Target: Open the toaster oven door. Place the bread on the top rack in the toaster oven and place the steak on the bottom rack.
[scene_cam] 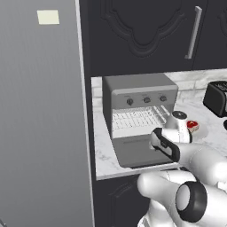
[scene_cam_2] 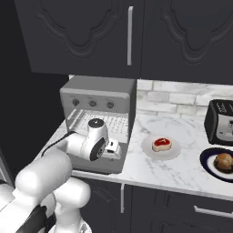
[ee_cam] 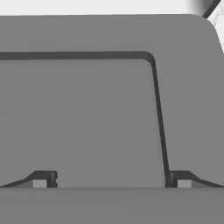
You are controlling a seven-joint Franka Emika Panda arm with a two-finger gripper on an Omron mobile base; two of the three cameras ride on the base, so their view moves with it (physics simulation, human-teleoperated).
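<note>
Toaster oven door down, hand just above it, food waiting off to the hand's right.

Your gripper [ee_cam: 111, 183] hovers close over the lowered toaster oven door [scene_cam: 133, 150], and in the hand view its two fingertips [ee_cam: 40, 181] stand wide apart with the gray door panel showing between them, holding nothing. Behind the hand you see the toaster oven [scene_cam_2: 98, 104] open, its wire rack [scene_cam: 133, 119] showing in the cavity under the row of three knobs [scene_cam: 146, 99]. To the hand's right, the steak [scene_cam_2: 161, 144] lies on a pale plate [scene_cam_2: 148, 152] on the marble counter [scene_cam_2: 182, 173] just beside the oven. Farther right still, the bread [scene_cam_2: 224, 161] sits on a dark-rimmed plate [scene_cam_2: 207, 166], with the black toaster [scene_cam_2: 219, 122] behind it against the wall.
</note>
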